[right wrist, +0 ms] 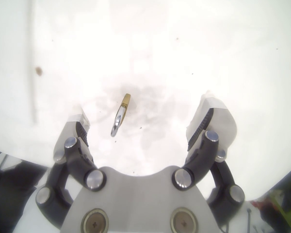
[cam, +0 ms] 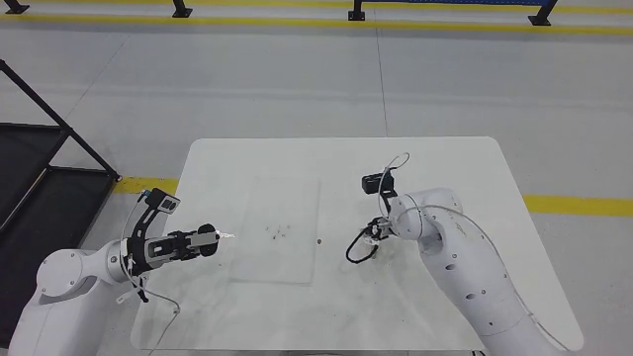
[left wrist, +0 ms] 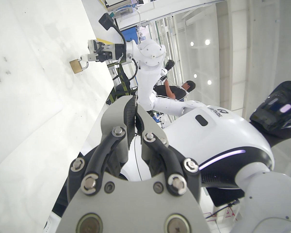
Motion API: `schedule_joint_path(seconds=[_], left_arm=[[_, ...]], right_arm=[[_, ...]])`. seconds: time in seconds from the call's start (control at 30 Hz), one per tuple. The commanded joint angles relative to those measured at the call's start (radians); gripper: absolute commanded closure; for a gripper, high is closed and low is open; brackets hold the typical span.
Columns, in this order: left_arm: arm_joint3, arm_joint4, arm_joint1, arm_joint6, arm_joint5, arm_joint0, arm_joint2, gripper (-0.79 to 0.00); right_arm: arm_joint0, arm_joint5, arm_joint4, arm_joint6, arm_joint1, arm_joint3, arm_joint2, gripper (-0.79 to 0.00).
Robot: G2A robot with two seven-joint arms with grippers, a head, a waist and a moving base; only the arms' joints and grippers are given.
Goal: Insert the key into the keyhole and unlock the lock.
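A small brass padlock [right wrist: 124, 103] with a silver shackle rests on the white table [cam: 445, 178], seen edge-on between the fingers of my right gripper [right wrist: 144, 109]. That gripper is open, and neither finger touches the lock. In the left wrist view the padlock [left wrist: 76, 66] shows its broad face just beyond the right gripper [left wrist: 86, 57]. My left gripper [cam: 220, 236] hovers over the table's left part, well away from the lock. Its fingers [left wrist: 127, 109] are pressed together, and a thin pale sliver, apparently the key [cam: 226, 234], sticks out of the tips.
A thin pale mat [cam: 277, 247] with several dark specks covers the middle of the table between the arms. A black cable loop [cam: 354, 252] hangs by the right wrist. A black shelf frame [cam: 30, 188] stands on the floor left of the table.
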Motion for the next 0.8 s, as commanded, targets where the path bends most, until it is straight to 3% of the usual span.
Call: schedule_joint_path(seconds=[0.0,0.3,0.33,0.4,0.43,0.47,0.77], left_arm=[[0.0,0.0,0.0,0.0,0.0,0.0,0.0,0.0],[0.0,0.0,0.0,0.0,0.0,0.0,0.0,0.0],[0.0,0.0,0.0,0.0,0.0,0.0,0.0,0.0],[0.0,0.0,0.0,0.0,0.0,0.0,0.0,0.0],[0.0,0.0,0.0,0.0,0.0,0.0,0.0,0.0],[0.0,0.0,0.0,0.0,0.0,0.0,0.0,0.0],[0.0,0.0,0.0,0.0,0.0,0.0,0.0,0.0]], right_arm=[[-0.003,0.0,-0.013,0.0,-0.01,0.02,-0.005,-0.785],[-0.024,0.0,-0.066,0.0,-0.054,0.065,0.0,-0.785],[-0.029,0.0,-0.071,0.0,-0.058,0.067,0.001,-0.671],[-0.037,0.0,-0.082,0.0,-0.066,0.068,0.006,-0.56],[-0.04,0.0,-0.087,0.0,-0.069,0.068,0.008,-0.44],[-0.045,0.0,-0.093,0.0,-0.074,0.068,0.011,-0.397],[-0.081,0.0,-0.125,0.0,-0.098,0.048,0.032,-0.376]])
